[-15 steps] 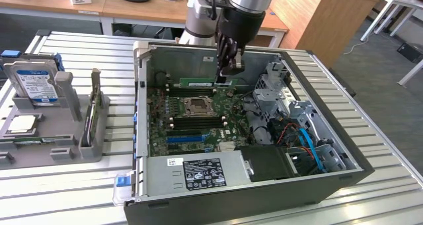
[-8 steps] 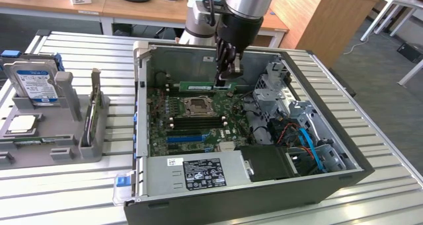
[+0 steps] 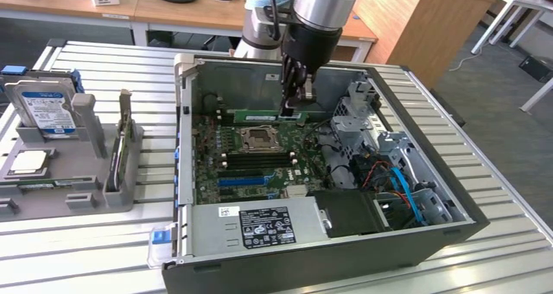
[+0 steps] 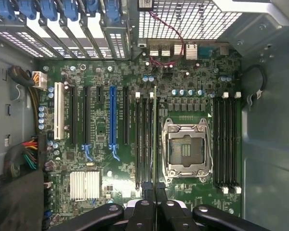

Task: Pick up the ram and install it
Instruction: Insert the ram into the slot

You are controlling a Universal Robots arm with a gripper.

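Nearest you in the ext view, the PSU sits at the front of the case, w/ the mobo and CPU socket behind it. On the PSU side of the socket, your gripper reaches down into the case, pinched nearly closed on the top edge of the ram, which stands on edge and level. In the wrist view the ram runs edge-on along the slots just beside the socket; can't tell if it's seated.

Your ram inside the case, just beside the socket, drive rack on the exterior view's left.
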